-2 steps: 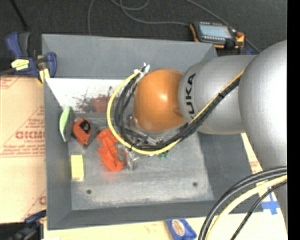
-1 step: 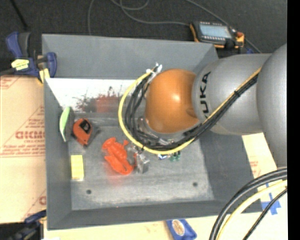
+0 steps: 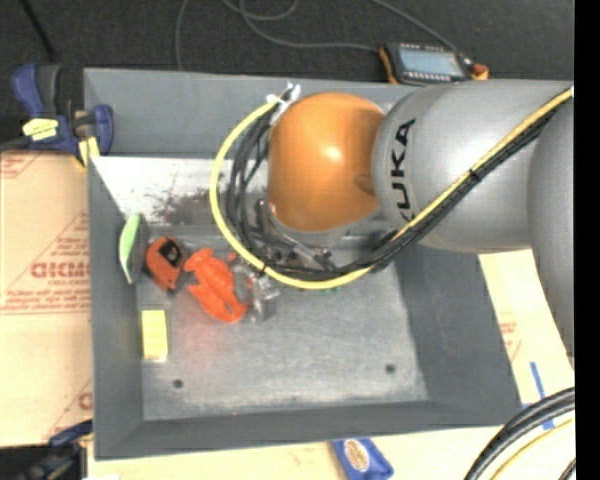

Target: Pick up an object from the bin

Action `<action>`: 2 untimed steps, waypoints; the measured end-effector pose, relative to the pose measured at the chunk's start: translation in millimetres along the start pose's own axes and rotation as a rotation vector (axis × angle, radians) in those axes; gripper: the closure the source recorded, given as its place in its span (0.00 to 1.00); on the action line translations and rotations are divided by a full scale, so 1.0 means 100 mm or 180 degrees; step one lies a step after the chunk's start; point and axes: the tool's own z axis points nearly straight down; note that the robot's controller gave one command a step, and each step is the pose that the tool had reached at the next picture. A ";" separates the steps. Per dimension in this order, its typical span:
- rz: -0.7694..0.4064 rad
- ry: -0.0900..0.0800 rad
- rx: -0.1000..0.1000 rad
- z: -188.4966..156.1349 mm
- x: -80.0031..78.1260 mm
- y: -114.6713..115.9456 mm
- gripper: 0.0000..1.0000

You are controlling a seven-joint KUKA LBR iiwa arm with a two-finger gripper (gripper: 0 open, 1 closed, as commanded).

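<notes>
The gripper (image 3: 259, 297) is low in the bin, left of the middle of the floor, under the bulk of the wrist. Only a bit of grey metal pokes out below the cables, so I cannot tell whether it is wide, narrow or closed on anything. It sits right at the right end of an orange-red plastic thing; whether the two actually touch I cannot make out.

Going by size: the one grey arm (image 3: 470, 168) comes in from the right and covers the upper right part of the bin. On its wrist sits one rounded orange cover (image 3: 320, 163), with a loop of black cables and one yellow cable (image 3: 242, 230) hanging round its left side. The grey metal bin (image 3: 320, 363) has a mostly bare floor in its lower and right parts.

Four loose things lie in it, one of each kind, all in the left half:
- One orange-red plastic thing (image 3: 214, 284), lumpy and irregular, the largest of them, lying slantwise just left of the gripper.
- One pale green flat strip (image 3: 130, 247), leaning at the left wall, well apart from the gripper.
- One yellow rectangular block (image 3: 154, 334), flat on the floor near the left wall, below the others.
- One small orange-and-black thing (image 3: 164, 263), between the green strip and the orange-red thing, just beside the latter's left end.
</notes>
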 end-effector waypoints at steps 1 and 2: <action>-0.0099 -0.0022 -0.0012 -0.15 0.04 0.11 1.00; 0.0010 -0.0006 -0.0001 -0.12 -0.04 -0.02 1.00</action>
